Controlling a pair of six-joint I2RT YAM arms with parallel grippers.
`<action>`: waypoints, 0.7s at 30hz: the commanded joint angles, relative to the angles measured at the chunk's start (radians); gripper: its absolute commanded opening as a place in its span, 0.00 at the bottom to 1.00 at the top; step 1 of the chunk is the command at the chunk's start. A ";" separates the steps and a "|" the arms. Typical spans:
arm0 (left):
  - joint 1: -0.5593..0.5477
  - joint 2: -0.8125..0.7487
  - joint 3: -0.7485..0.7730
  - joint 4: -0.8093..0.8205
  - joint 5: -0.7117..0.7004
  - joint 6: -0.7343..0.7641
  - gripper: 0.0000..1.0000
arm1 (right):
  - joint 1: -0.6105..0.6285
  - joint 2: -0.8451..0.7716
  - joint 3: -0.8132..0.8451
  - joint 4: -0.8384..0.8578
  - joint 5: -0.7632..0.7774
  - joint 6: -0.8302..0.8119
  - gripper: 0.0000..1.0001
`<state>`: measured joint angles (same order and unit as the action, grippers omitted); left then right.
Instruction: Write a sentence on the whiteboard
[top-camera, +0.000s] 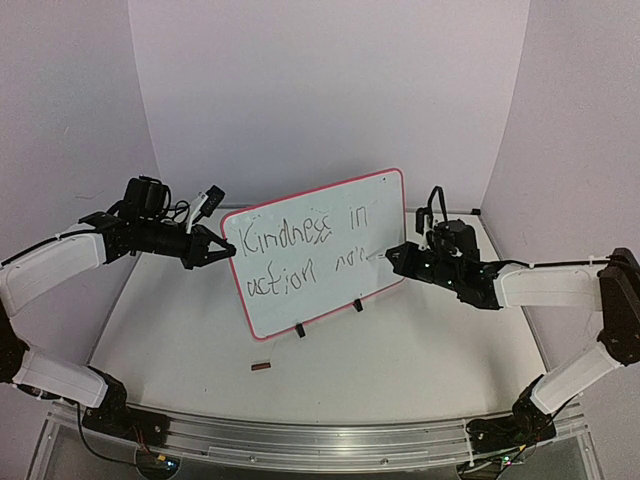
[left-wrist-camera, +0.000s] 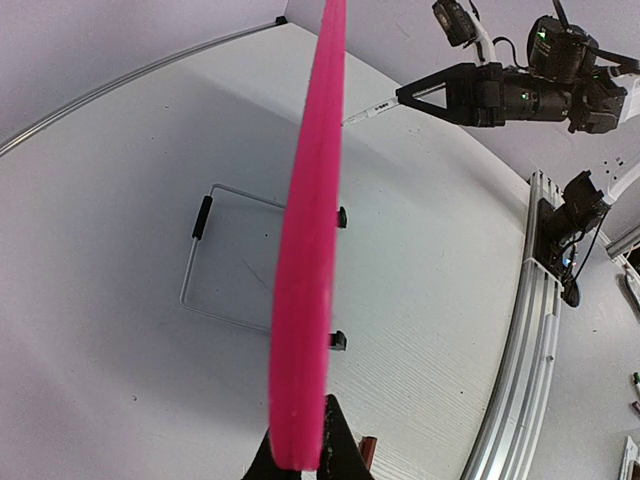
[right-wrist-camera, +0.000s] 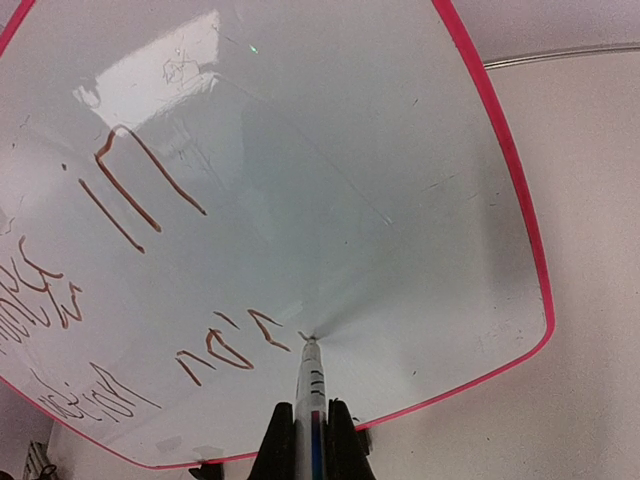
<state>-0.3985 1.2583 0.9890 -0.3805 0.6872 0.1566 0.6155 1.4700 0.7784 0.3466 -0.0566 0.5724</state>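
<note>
The whiteboard (top-camera: 330, 255) stands tilted on two black clip feet in the middle of the table, its red rim all round. Dark handwritten lettering, the sentence (top-camera: 300, 250), reads "Kindness in" on one line and "action" plus a few more strokes below. My left gripper (top-camera: 228, 252) is shut on the board's left rim (left-wrist-camera: 300, 300), seen edge-on in the left wrist view. My right gripper (right-wrist-camera: 311, 440) is shut on a marker (right-wrist-camera: 311, 390), whose tip touches the board just right of the last strokes (right-wrist-camera: 230, 345).
A small dark red marker cap (top-camera: 262, 366) lies on the table in front of the board. A wire stand (left-wrist-camera: 225, 260) sits behind the board. A metal rail (top-camera: 300, 440) runs along the near table edge. White walls enclose the table.
</note>
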 joint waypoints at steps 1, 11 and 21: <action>-0.016 0.037 -0.010 -0.077 -0.051 0.048 0.00 | -0.010 0.011 0.053 0.012 0.025 -0.019 0.00; -0.016 0.035 -0.008 -0.078 -0.049 0.049 0.00 | -0.017 -0.023 0.090 -0.001 0.035 -0.042 0.00; -0.016 0.032 -0.008 -0.077 -0.048 0.048 0.00 | -0.018 -0.054 0.092 -0.008 0.029 -0.044 0.00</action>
<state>-0.3992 1.2583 0.9890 -0.3809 0.6880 0.1558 0.6044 1.4646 0.8379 0.3191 -0.0439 0.5394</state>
